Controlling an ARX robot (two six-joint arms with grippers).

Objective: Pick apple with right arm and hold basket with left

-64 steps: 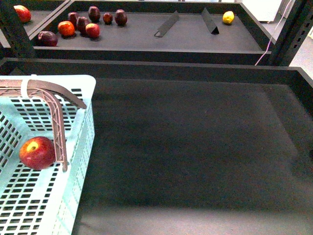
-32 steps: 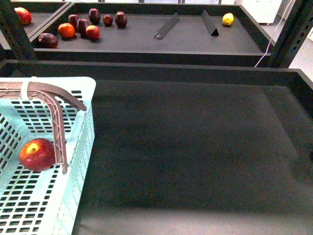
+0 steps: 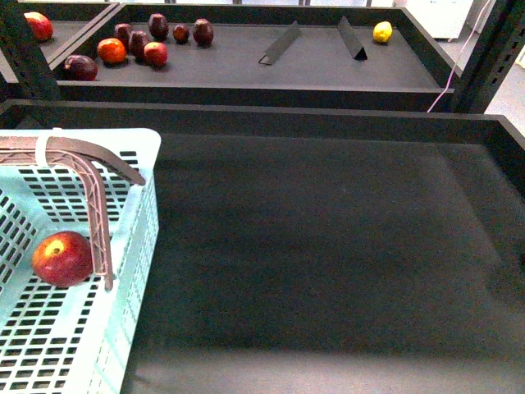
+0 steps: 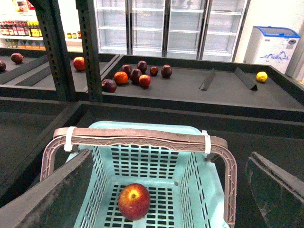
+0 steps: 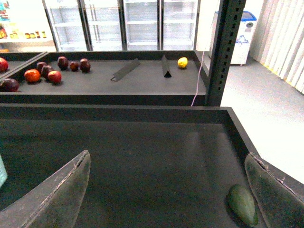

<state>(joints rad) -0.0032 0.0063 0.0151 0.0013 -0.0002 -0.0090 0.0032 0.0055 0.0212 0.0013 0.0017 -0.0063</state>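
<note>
- the left gripper [image 4: 164,194] is hanging wide open and empty, just above the basket [image 4: 209,190].
- the apple [image 4: 134,201] is lying on the basket floor, directly below and between its jaws.
- the right gripper [image 5: 166,190] is gaping open and empty, with the basket off to its left.

It was a shop — a grocery store: tall glass-door display fridges [image 4: 171,26] stood at twelve o'clock, shelves of bottled goods [image 4: 16,27] at ten — loose red fruit [image 4: 137,76] lay in black produce bins [image 4: 190,92].
</note>
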